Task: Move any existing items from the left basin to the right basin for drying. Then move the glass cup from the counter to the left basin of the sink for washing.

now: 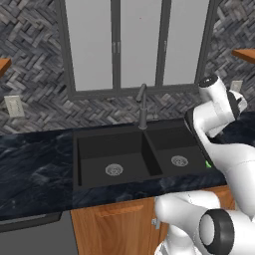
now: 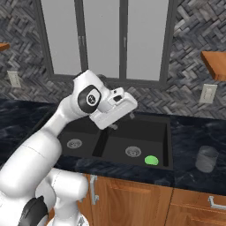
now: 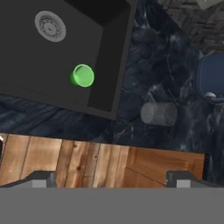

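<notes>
One green cup (image 3: 82, 75) lies near the right basin's (image 2: 118, 148) front corner; glass cup (image 3: 159, 113) stands apart; claw (image 3: 111, 177) released.

The white arm (image 2: 53, 132) rises from the lower left and bends over the black sink (image 2: 121, 141), its hand hanging above the divider between the 2 basins. The left basin (image 2: 81, 137) shows a round silver drain (image 2: 74, 143), partly behind the arm. The right basin (image 2: 141, 141) holds its own drain (image 2: 133, 152) and a small bright green cup (image 2: 151, 160) lying near the front right corner. On the glossy black tabletop (image 2: 194, 132), right of the sink and well apart from it, stands a clear glass cup (image 2: 206, 159), upright. Wooden cabinets (image 2: 141, 198) run below, and a grey window (image 2: 106, 39) sits in the patterned wall behind.
</notes>
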Controlling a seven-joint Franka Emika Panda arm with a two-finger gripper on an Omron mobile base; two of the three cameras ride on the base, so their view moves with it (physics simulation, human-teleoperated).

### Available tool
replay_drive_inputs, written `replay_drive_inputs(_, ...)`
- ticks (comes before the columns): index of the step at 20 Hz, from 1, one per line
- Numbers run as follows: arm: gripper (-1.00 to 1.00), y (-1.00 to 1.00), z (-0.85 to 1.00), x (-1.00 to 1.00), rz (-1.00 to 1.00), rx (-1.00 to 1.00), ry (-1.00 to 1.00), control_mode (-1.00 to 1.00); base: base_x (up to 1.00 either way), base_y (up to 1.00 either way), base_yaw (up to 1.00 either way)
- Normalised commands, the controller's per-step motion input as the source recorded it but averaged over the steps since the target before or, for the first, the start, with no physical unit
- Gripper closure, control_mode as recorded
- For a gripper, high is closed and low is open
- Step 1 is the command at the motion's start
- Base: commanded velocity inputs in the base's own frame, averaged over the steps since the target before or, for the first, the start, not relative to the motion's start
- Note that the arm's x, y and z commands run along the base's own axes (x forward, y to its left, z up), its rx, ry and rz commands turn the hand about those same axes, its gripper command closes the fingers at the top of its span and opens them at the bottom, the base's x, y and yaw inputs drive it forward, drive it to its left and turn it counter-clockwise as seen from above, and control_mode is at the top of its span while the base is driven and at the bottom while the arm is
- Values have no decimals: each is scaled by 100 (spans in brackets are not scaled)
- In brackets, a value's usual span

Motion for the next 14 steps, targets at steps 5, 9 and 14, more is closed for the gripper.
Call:
replay_drive_inputs(5, -100, -84, 0, -1, -1, 2, 5, -100, 0, 0, 0)
replay_drive_inputs(9, -100, -73, 0, -1, -1, 3, 3, -100, 0, 0, 0)
replay_drive_inputs(14, -100, -60, -12, 0, 0, 0, 1, -100, 0, 0, 0)
